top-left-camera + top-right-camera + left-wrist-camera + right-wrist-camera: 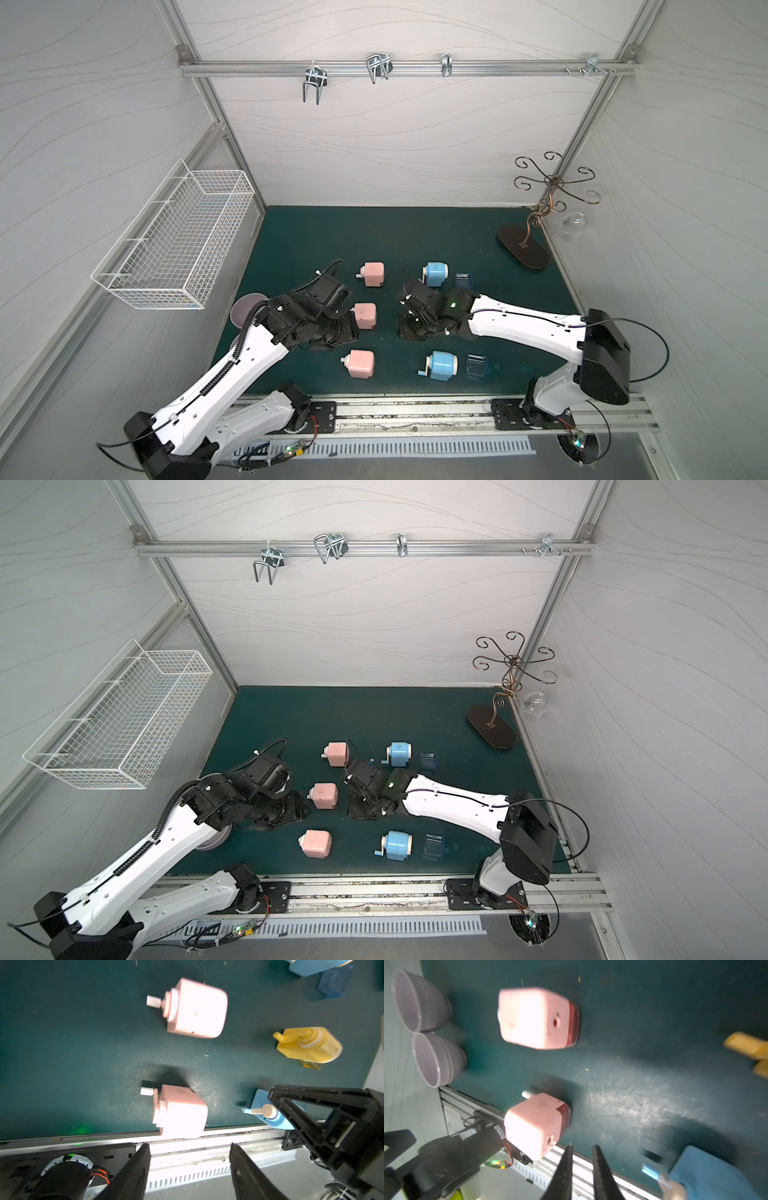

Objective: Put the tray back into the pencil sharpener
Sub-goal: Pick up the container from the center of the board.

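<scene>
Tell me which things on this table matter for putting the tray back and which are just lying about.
For the job: far blue sharpener, far loose tray; near blue sharpener, near loose tray; yellow sharpener, yellow loose tray.
Lying about: three pink sharpeners, two cups, wire basket, glass stand.

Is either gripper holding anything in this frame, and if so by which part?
Nothing is held. The left gripper has its jaws wide apart and empty; the right gripper has its jaws slightly parted with nothing between them.
</scene>
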`<move>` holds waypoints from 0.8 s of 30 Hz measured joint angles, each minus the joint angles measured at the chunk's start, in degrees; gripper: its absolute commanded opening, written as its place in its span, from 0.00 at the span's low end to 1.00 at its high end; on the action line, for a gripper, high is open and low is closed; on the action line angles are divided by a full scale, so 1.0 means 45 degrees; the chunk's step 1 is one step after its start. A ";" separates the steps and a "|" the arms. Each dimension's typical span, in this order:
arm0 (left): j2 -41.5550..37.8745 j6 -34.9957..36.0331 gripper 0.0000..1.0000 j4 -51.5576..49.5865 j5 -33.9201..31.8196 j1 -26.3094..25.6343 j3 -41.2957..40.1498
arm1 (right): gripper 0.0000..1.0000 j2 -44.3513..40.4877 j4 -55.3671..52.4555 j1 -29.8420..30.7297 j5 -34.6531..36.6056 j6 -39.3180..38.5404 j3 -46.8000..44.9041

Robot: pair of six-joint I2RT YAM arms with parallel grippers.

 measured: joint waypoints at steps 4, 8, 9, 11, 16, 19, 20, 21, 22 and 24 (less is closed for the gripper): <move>0.0418 0.0287 0.62 -0.0107 -0.0121 0.0000 0.1069 | 0.45 -0.1093 -0.0879 -0.0826 0.0466 -0.0617 0.0228; 0.1195 0.0782 0.62 -0.0107 -0.0306 0.0000 0.2229 | 0.47 -0.2365 -0.1666 -0.1846 0.0816 -0.1219 0.0257; 0.1394 0.0918 0.62 -0.0092 -0.0330 0.0000 0.2482 | 0.47 -0.2676 -0.1860 -0.2205 0.0884 -0.1409 0.0267; 0.1749 0.1185 0.62 -0.0073 -0.0364 0.0000 0.2943 | 0.47 -0.3099 -0.2268 -0.2924 0.0991 -0.1758 0.0345; 0.2628 0.1710 0.64 0.0044 -0.0389 0.0000 0.3730 | 0.47 -0.3648 -0.3235 -0.4979 0.1064 -0.2764 0.0675; 0.3478 0.2011 0.66 0.0160 -0.0350 0.0000 0.4352 | 0.47 -0.3662 -0.3638 -0.6499 0.0738 -0.3497 0.0976; 0.3832 0.2108 0.66 0.0185 -0.0340 0.0000 0.4634 | 0.47 -0.3614 -0.3725 -0.6994 0.0578 -0.3725 0.1073; 0.4265 0.2200 0.66 0.0243 -0.0325 0.0000 0.4988 | 0.46 -0.3517 -0.3803 -0.7509 0.0374 -0.3978 0.1209; 0.4755 0.2278 0.67 0.0277 -0.0287 0.0005 0.5406 | 0.46 -0.3332 -0.3900 -0.8063 0.0151 -0.4216 0.1394; 0.5765 0.2409 0.66 0.0418 -0.0136 0.0015 0.6256 | 0.46 -0.2725 -0.4041 -0.8893 -0.0291 -0.4663 0.1846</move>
